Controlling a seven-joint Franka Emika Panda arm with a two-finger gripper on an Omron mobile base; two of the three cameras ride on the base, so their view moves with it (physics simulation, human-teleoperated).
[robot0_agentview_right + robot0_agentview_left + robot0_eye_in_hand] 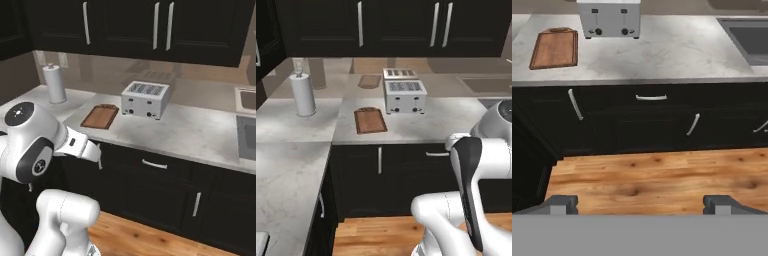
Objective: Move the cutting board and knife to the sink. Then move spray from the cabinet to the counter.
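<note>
Tool (640,204) spread wide and empty, high over floor, well short of cutting board (370,120) lying flat on counter (446,120) just beside toaster (405,96); first step, next needs reaching forward and down to board

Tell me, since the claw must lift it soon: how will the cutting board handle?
The cutting board looks like rigid wood, so probably stiff. It lies flat on the counter, so it likely slides rather than tips. Its thin edge may be hard to pinch.
</note>
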